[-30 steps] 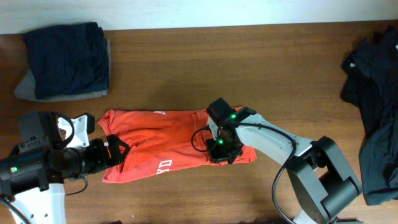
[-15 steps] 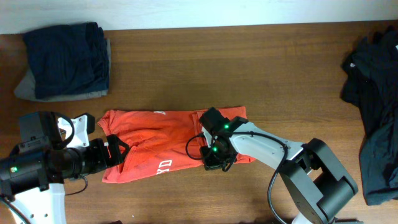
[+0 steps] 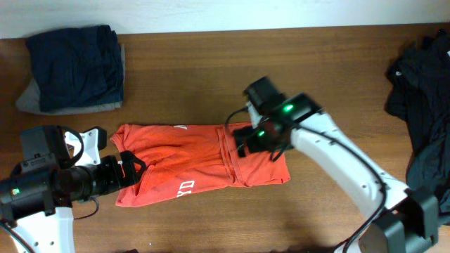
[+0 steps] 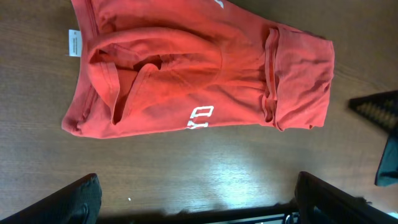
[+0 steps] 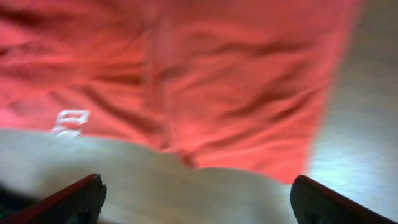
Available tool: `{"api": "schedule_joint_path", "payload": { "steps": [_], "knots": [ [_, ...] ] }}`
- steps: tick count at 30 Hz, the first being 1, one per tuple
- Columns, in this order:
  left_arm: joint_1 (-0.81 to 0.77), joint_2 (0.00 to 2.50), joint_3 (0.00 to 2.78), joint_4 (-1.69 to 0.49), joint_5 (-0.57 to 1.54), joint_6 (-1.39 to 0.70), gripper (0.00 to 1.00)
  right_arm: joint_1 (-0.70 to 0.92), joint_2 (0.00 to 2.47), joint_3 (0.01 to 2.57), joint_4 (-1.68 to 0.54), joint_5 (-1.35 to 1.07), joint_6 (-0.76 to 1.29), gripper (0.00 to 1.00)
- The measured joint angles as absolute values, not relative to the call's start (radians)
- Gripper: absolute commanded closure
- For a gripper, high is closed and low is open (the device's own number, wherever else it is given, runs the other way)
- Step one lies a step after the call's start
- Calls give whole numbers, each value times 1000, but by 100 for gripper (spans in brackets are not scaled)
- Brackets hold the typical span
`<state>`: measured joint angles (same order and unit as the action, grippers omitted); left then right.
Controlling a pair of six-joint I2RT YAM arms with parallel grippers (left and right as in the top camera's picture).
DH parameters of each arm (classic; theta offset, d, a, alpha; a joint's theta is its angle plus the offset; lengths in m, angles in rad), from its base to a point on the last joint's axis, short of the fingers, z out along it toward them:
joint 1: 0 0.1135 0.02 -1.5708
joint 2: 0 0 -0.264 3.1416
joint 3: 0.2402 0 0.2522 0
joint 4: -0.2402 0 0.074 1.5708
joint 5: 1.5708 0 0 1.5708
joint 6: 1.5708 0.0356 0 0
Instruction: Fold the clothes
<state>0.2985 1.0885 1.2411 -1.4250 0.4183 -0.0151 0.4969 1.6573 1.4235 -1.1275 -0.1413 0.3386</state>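
Observation:
An orange-red T-shirt (image 3: 190, 163) with white lettering lies flattened and partly folded mid-table, a raised crease running near its right end. The left wrist view shows most of the T-shirt (image 4: 186, 74), its white label at the upper left. My left gripper (image 3: 136, 170) hovers over the shirt's left edge; in its wrist view the left gripper (image 4: 199, 202) is open over bare wood. Above the shirt's right part hovers my right gripper (image 3: 253, 140), and the right wrist view shows the right gripper (image 5: 196, 199) open and empty, with the blurred T-shirt (image 5: 205, 81) below.
A folded navy garment (image 3: 74, 65) lies on a grey one (image 3: 27, 102) at the back left. A heap of black clothes (image 3: 422, 112) lies at the right edge. The wooden table (image 3: 323, 63) shows bare behind the shirt.
My right gripper, shut low on the shirt's right part a second ago, slid left, then let go, opened and rose toward the back right. The left arm has not moved.

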Motion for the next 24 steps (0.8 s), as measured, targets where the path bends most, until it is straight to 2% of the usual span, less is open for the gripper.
{"api": "schedule_joint_path", "payload": {
  "steps": [12,24],
  "knots": [
    [299,1108,1241,-1391,418,-15,1,205,1745,1406,-1113,-109,121,1],
    [299,1158,1240,-1394,419,-15,1,179,1921,1401,-1087,-239,20,0]
  ]
}}
